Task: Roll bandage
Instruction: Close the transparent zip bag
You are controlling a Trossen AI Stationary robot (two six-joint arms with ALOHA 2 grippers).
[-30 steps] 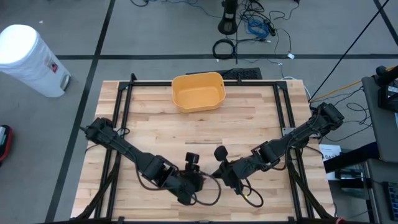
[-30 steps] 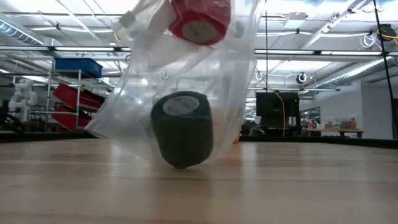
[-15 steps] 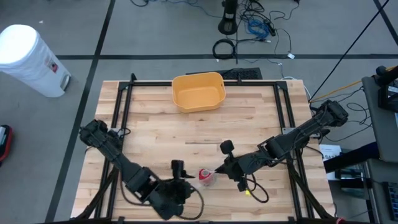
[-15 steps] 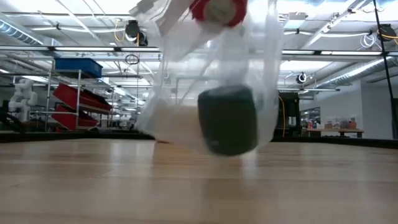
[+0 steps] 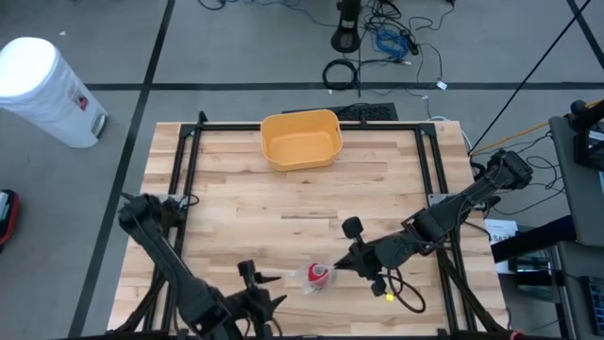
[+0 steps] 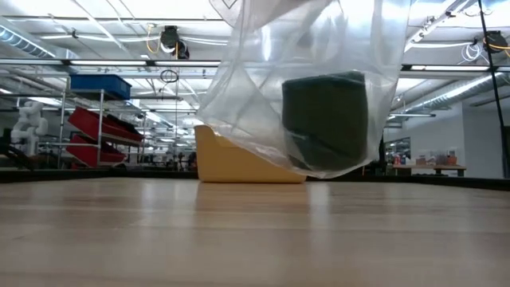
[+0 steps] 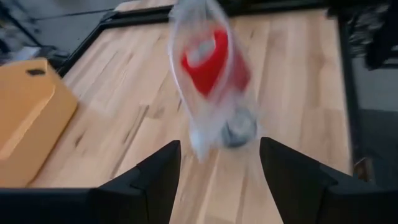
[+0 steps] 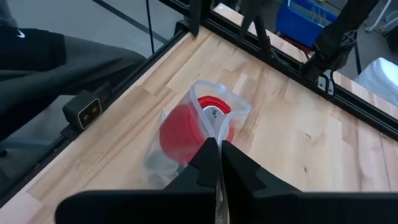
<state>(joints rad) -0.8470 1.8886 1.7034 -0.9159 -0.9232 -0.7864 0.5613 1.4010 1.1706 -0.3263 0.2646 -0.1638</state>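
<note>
Clear plastic bag holding a red bandage roll and a dark one, pinched shut-fingered at its rim by the right gripper, hanging near the table's front edge, apparently lifted for carrying; left gripper open, empty.

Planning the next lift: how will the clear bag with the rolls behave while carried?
Probably floppy: the bag sags around the dark roll while the right gripper pinches its edge. The rolls likely shift and swing it; the film may slip.
</note>
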